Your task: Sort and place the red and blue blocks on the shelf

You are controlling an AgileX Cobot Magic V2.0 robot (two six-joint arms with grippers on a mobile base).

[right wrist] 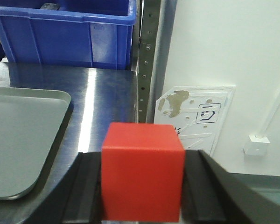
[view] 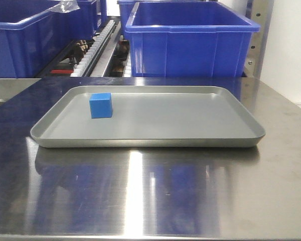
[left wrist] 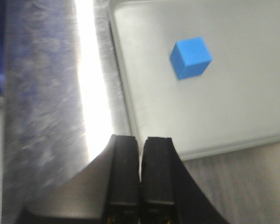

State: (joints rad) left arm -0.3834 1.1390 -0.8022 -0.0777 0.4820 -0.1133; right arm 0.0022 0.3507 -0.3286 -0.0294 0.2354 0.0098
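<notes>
So right gripper (right wrist: 143,186) is clamped on the red block (right wrist: 143,170), shelf (right wrist: 146,56) at 12 o'clock; left gripper (left wrist: 141,142) is pinched closed and empty, blue block (left wrist: 191,57) at its 1 o'clock in the tray (left wrist: 252,116).

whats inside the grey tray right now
Only the blue block, toward the back left of the tray. The rest of its floor is bare; only the spot under the block is hidden. The red block is outside it.
</notes>
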